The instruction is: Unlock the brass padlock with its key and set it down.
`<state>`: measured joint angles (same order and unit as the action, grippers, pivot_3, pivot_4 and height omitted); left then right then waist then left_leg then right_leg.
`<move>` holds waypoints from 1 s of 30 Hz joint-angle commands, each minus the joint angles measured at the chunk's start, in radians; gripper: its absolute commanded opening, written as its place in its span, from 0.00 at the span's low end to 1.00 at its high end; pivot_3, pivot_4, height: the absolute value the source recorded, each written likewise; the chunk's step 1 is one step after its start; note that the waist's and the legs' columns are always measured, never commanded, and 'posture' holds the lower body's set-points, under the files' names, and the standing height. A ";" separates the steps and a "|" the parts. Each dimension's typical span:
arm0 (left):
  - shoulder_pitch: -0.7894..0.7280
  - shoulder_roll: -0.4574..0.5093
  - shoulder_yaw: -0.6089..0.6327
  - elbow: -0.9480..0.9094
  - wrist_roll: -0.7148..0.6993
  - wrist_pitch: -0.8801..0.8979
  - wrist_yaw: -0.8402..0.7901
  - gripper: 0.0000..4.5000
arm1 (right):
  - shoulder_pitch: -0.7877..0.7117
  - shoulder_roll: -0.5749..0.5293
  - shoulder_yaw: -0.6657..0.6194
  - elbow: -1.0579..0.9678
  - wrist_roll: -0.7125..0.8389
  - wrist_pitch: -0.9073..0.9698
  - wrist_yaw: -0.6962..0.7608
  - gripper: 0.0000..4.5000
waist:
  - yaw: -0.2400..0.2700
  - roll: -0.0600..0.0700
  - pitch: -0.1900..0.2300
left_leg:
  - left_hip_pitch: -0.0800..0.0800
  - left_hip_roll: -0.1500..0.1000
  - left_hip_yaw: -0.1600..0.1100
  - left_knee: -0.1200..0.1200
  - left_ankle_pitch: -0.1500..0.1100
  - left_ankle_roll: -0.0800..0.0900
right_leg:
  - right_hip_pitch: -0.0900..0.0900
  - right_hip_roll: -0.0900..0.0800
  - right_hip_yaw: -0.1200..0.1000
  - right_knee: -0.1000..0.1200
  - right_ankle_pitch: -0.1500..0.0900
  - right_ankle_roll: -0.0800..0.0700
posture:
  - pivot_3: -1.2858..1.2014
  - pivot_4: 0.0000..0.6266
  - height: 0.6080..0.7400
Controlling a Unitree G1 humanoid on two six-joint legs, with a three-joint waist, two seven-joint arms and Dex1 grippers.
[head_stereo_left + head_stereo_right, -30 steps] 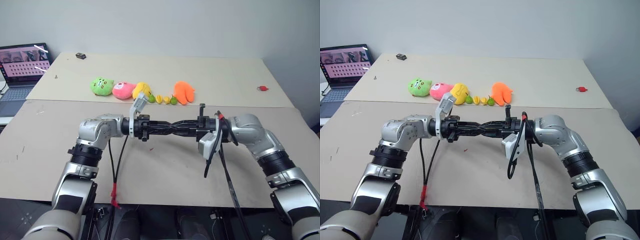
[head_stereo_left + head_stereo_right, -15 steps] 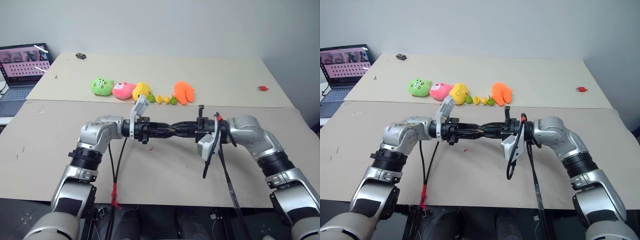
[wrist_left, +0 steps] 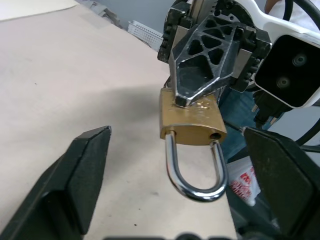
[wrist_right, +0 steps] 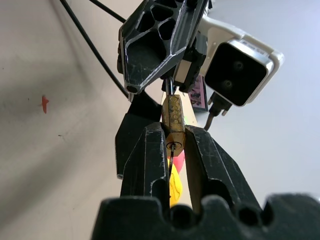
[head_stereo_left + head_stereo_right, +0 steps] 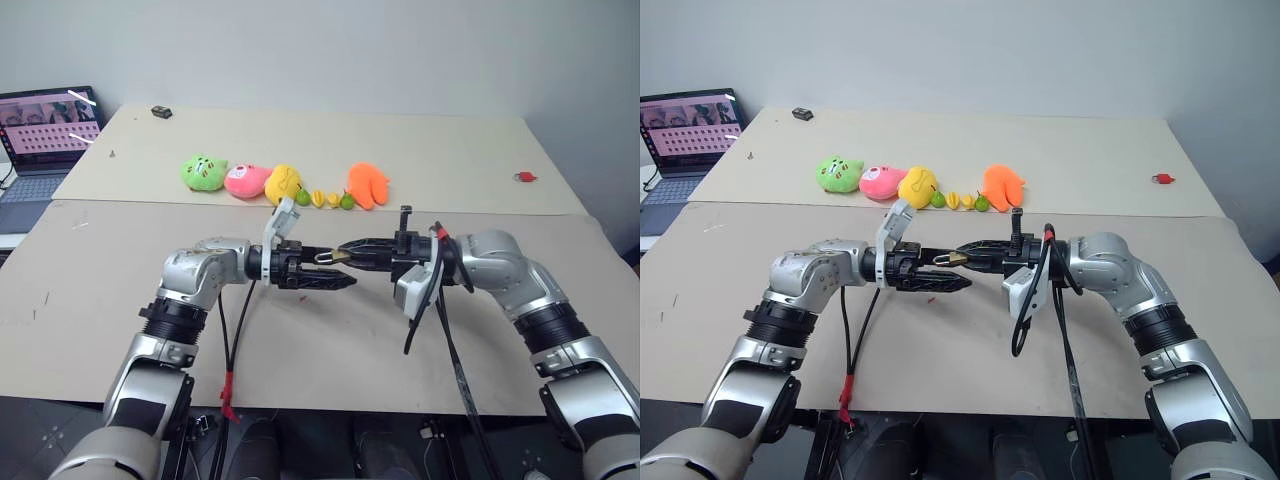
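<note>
The brass padlock [image 3: 191,118] hangs in the air above the tabletop [image 5: 330,330], pinched by its body between the black fingers of the right claw [image 5: 343,252]. Its silvery shackle points toward the left claw [image 5: 325,269], whose fingers [image 3: 75,175] stand spread wide on either side of the padlock without touching it. Plush toys [image 5: 285,183] lie well beyond the padlock.

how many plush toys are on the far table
4, in a row on the far table: green on the left, then pink, yellow, and orange on the right. Small toy fruits lie between yellow and orange.
</note>
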<state>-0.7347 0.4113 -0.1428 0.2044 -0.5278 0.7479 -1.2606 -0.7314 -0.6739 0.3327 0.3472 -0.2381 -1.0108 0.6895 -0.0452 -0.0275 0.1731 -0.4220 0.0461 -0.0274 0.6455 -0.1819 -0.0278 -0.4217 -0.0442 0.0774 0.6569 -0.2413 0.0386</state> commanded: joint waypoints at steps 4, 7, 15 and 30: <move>0.135 0.073 0.017 -0.060 0.115 -0.318 -0.010 0.99 | 0.017 -0.050 -0.059 0.120 -0.050 -0.022 -0.069 0.03 | 0.001 0.000 0.000 | 0.001 0.000 0.001 0.000 0.000 0.000 | 0.001 0.000 0.001 0.000 0.000 -0.001 | 0.52 0.24 0.83; 0.187 0.089 0.066 -0.066 0.129 -0.410 0.027 0.99 | 0.022 -0.078 -0.073 0.192 -0.096 -0.039 -0.116 0.03 | 0.002 0.000 0.000 | 0.001 0.000 0.001 0.000 0.000 0.000 | 0.000 0.000 0.001 0.000 0.000 -0.001 | 0.52 0.24 0.83; 0.189 0.049 0.145 -0.059 0.080 -0.398 0.107 0.73 | 0.013 -0.075 -0.069 0.193 -0.094 -0.045 -0.138 0.03 | 0.002 0.000 0.000 | 0.001 0.000 0.001 0.000 0.000 0.000 | 0.000 0.000 0.001 0.000 0.000 -0.001 | 0.52 0.24 0.83; 0.040 -0.069 0.128 0.023 0.060 -0.348 0.154 0.04 | 0.019 -0.067 -0.057 0.075 -0.077 -0.020 -0.116 0.03 | 0.002 0.000 0.000 | 0.001 0.000 0.001 0.000 0.000 0.000 | 0.000 0.000 0.001 0.000 0.000 -0.001 | 0.52 0.24 0.83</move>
<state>-0.6678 0.3500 -0.0225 0.2272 -0.4402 0.3854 -1.1106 -0.6960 -0.7318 0.2968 0.4648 -0.3412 -1.0375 0.5713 -0.0433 -0.0276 0.1731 -0.4213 0.0459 -0.0265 0.6455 -0.1819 -0.0278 -0.4213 -0.0443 0.0785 0.6570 -0.2412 0.0381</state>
